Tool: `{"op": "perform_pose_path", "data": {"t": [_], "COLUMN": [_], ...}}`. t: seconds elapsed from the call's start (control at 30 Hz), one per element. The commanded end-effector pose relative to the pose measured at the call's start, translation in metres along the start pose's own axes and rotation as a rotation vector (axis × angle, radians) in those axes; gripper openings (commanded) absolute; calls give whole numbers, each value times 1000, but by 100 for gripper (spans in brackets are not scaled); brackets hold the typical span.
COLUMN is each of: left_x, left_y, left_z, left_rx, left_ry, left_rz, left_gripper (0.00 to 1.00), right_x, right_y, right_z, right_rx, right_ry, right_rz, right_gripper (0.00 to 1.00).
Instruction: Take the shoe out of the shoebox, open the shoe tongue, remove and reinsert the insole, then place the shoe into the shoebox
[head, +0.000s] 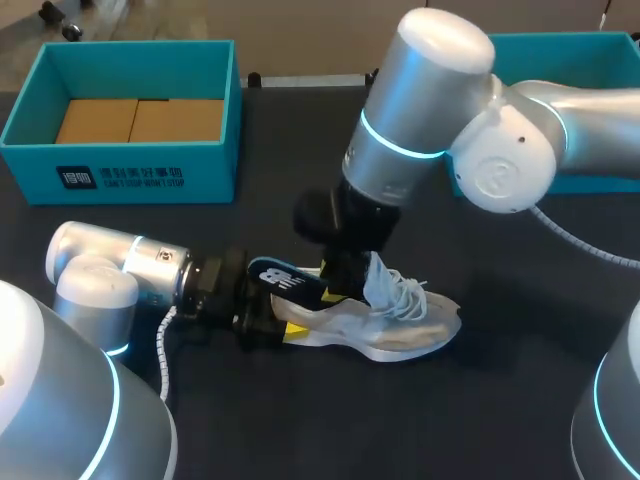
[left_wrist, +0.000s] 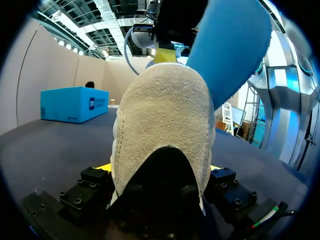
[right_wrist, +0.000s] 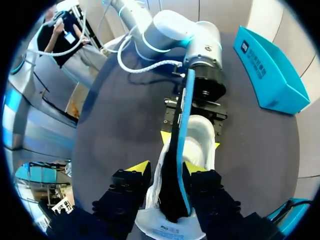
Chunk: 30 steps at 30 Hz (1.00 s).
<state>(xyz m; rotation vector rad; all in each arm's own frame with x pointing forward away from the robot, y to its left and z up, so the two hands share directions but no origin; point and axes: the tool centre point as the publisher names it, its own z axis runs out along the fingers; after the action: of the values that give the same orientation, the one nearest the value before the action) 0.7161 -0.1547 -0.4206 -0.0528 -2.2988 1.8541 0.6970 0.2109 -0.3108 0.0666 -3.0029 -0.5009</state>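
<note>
**Shoe**: pale, laced, out of the box and lying on its sole on the dark table, about mid-table; long axis runs across the table, heel toward the robot's left arm, toe toward its right side; laces and tongue bunched up at the throat

**Left gripper**: comes in low from the left, level with the table; closed on the shoe's heel, one yellow-tipped finger at either side of the suede heel; judged to be the anchor, not the working end

**Insole**: dark on top, blue beneath, roughly half out of the shoe; rear end rises up and back over the heel, above the left gripper; front end is down in the opening; turned on its edge as the right wrist view shows it; long axis close to the shoe's own, tilted upward at the heel end

**Right gripper**: reaches past the middle from the right and points down over the shoe's opening; the insole passes through it edge-on; whether it pinches the insole cannot be told

**Governing relation:** the insole lies right at the right gripper and runs away from it toward the left arm; the right arm is plainly the nearer; in my judgement any slide must follow the shoe's length, heelward to free the insole, toeward to seat it, against the left arm's hold

**Shoebox**: teal, open, at the far left, well apart from the shoe; brown card inside; a second teal box sits far right, behind the right arm
</note>
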Motion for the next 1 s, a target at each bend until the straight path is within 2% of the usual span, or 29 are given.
{"op": "perform_pose_path", "data": {"t": [0.03,0.2,0.33,0.4,0.53,0.77,1.0], "left_x": [-2,-2,-2,-2,-2,-2,-2], "left_y": [2,2,2,2,2,2,2], "left_z": [1,1,1,1,1,1,1], "left_rx": [0,0,0,0,0,0,0], "left_ry": [-2,-2,-2,-2,-2,-2,-2], "left_rz": [-1,-1,-1,-1,-1,-1,-1], "left_gripper": [0,0,0,0,0,0,0], "right_x": [-4,-13,-18,-18,-17,-7,-5], "right_y": [-4,-9,-8,-2,8,20,24], "right_z": [-8,-19,-25,-27,-28,-21,-13], "right_rx": [1,6,-25,-31,-44,-62,-54], "right_ry": [-13,-27,3,13,41,63,65], "right_rz": [30,78,112,106,99,85,87], "right_gripper": [49,54,48,44,41,42,40]}}
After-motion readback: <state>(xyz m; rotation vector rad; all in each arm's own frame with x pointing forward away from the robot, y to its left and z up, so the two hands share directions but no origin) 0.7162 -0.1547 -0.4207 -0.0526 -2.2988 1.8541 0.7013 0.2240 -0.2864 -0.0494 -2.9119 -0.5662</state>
